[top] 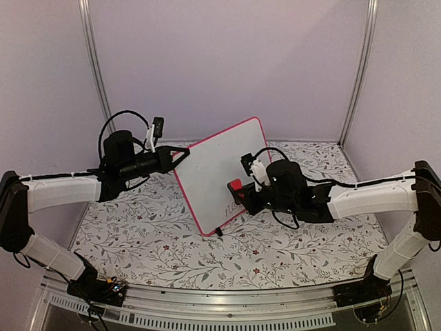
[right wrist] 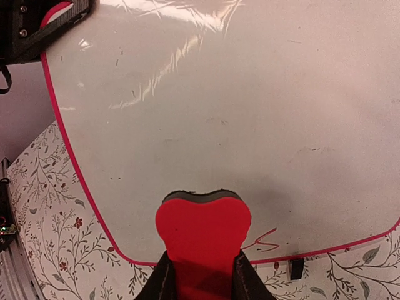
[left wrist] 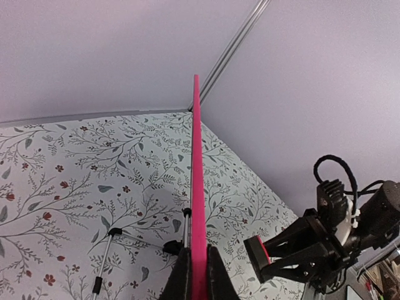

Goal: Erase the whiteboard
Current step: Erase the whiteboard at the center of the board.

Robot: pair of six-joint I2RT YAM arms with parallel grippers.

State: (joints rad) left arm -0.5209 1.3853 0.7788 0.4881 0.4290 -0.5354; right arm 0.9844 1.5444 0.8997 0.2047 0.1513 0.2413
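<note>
The whiteboard (top: 219,172), white with a thin pink-red frame, stands tilted on the floral table. My left gripper (top: 180,156) is shut on its left edge; the left wrist view shows the pink frame edge-on (left wrist: 197,187) between my fingers (left wrist: 178,278). My right gripper (top: 242,191) is shut on the red eraser block (right wrist: 203,231), whose dark felt face is pressed against the board's lower part (right wrist: 237,112). A short red handwritten mark (right wrist: 260,239) remains beside the eraser near the bottom frame. The eraser also shows in the left wrist view (left wrist: 257,249).
The floral tablecloth (top: 158,241) covers the table. The board's wire stand and black feet (left wrist: 112,232) rest behind it; one black foot (right wrist: 296,269) shows under the bottom edge. Purple walls with metal corner posts (top: 96,69) enclose the back and sides.
</note>
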